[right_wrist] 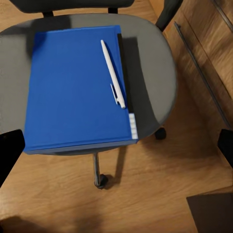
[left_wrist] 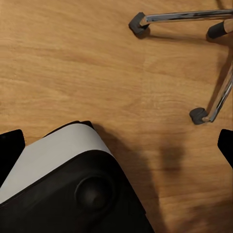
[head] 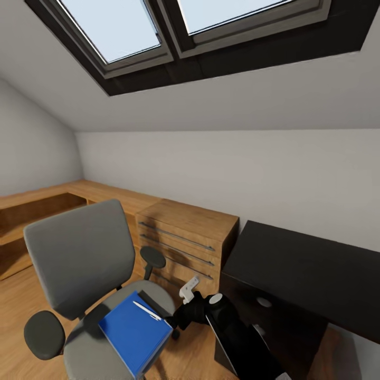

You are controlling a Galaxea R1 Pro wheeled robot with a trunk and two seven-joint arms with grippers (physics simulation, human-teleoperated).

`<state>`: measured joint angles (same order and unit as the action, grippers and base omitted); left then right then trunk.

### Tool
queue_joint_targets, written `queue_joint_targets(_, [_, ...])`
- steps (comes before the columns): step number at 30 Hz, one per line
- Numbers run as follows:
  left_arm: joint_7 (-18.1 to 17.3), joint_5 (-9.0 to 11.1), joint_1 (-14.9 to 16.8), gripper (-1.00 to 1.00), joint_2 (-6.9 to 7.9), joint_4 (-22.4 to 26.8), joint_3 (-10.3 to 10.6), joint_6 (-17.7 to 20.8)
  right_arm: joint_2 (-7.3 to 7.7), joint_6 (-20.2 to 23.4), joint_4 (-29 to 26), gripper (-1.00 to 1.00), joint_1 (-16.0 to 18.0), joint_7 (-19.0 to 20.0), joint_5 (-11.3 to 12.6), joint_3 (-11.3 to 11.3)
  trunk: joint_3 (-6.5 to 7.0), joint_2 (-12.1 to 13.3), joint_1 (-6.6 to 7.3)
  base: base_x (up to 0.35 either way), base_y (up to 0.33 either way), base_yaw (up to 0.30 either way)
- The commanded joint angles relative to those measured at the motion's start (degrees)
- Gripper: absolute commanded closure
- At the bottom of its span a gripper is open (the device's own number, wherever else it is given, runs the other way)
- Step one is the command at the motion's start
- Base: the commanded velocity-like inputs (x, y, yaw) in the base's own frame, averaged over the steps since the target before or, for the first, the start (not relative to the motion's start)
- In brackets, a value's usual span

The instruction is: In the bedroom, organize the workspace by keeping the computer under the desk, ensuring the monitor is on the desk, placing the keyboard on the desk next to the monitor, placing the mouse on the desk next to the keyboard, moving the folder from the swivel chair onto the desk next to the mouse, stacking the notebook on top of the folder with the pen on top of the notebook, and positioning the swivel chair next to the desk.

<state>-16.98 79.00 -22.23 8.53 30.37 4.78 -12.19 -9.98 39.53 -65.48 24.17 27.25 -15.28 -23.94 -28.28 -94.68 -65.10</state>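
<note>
Glossy black right arm (head: 232, 332) with a round white joint cap; black-and-white rounded base (left_wrist: 73, 179)

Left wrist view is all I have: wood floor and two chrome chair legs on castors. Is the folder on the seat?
Observer: Yes. The right wrist view shows the blue folder lying flat on the seat of the swivel chair.
Operator: Anything on top of it?
Observer: A white pen rests on its cover, close to one long edge.
Operator: Where is the desk from there?
Observer: In the head view the black desk stands to the right of the chair, beside a light-wood drawer unit.
</note>
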Motion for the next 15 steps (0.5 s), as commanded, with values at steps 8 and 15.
queue_joint_targets(8, [-0.07, 0.62, 0.00, -1.00, 0.12, 0.04, 0.49, -0.37, -0.02, -1.40, 1.82, -1.00, 0.50, -2.33, -0.47, 0.00, -0.80, -0.03, 0.00, 0.000, 0.000, 0.074])
queue_joint_targets(15, [-0.07, 0.56, 0.00, -1.00, 0.09, 0.04, 0.49, -0.37, -0.02, -1.83, 2.72, -1.00, 0.95, -3.83, -0.15, -0.13, -1.45, -0.03, 0.00, 0.000, 0.000, 0.076])
